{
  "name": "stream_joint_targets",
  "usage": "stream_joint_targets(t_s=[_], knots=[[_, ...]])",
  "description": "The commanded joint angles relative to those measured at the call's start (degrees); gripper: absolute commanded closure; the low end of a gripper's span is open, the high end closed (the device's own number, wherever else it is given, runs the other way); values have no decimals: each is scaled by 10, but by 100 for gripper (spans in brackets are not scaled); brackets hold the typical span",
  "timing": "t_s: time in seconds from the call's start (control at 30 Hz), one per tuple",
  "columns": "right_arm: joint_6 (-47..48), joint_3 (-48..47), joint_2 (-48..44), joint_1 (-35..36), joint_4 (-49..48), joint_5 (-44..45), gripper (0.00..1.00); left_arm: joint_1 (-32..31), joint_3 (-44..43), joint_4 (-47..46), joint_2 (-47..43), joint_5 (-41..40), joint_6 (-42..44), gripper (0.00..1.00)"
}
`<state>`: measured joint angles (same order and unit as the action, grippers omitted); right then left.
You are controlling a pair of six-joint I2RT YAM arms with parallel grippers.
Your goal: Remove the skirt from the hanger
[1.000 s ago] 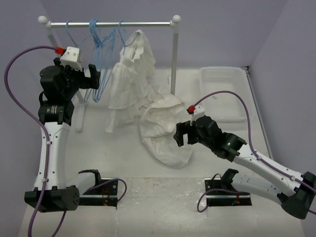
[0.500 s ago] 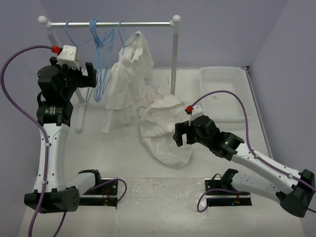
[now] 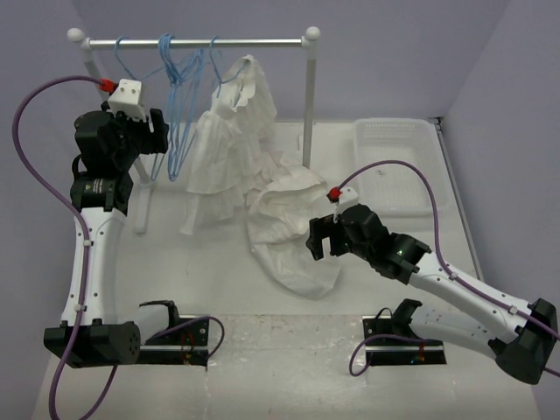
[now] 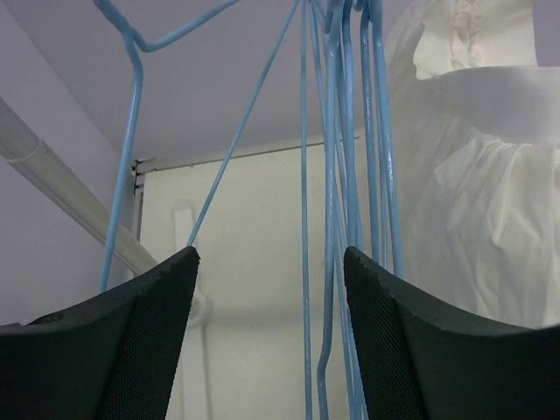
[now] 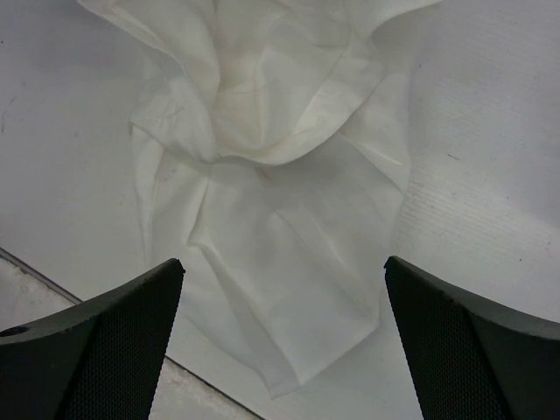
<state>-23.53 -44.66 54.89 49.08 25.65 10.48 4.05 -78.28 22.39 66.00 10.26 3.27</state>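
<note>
**Operator:** What do you find nearest the bases?

**Inspector:** Your right gripper (image 5: 280, 262) hangs low over the skirt (image 3: 284, 254). Its fingers are spread to full width and hold nothing. The skirt lies crumpled on the table (image 3: 175, 262) at the centre of the overhead frame, one end fanned toward the lower right. No wire shows in it, so I judge it is off its hanger. Your right arm looks placed to tend the cloth where it lies.

**Operator:** And the left side?

**Inspector:** Farther back, at the upper left of the overhead frame, your left gripper (image 4: 269, 254) is raised toward rail height and faces the light-blue hangers (image 4: 337, 175). Its fingers stand partly apart, narrower than the right's, with nothing pinched. In the wrist view, wires run down through the gap. I cannot tell whether they lie between the fingers or beyond them. I judge the arm is up there to steady or take a bare hanger.

**Operator:** Which hanger carried the skirt?

**Inspector:** That cannot be determined. They look alike and are bunched on the rail (image 3: 254, 41). Just right of them a ruffled white garment (image 3: 229, 144) hangs from the same rail, its hem close beside the skirt's far edge. Whether the two touch is unclear, so do not mistake it for your item. A clear tray (image 3: 395, 123) sits at the upper right, well apart from both grippers.
</note>
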Motion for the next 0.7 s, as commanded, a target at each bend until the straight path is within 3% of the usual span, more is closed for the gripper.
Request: stream_joint_targets(t_s=[0.0,0.1,0.13,0.37,0.57,0.67], knots=[[1,-16,6,-1,-14,-7,1,-1,-13,-5,-9,12,13,31],[-1,-18,7,-1,-13,-7,1,-1,-18,-6,-13,-2,17,38],[-1,-17,7,0,-13,-7,1,-1,-18,-3,-13,-9,18,46],[-10,-10,-1,-1,-11,-5,1,-1,-8,-1,4,18,26,51],[-22,-2,-17,-1,-7,9,1,-2,-6,-5,21,39,31,67],[-23,4,-26,0,-6,15,1,-2,1,-11,26,55,32,68]])
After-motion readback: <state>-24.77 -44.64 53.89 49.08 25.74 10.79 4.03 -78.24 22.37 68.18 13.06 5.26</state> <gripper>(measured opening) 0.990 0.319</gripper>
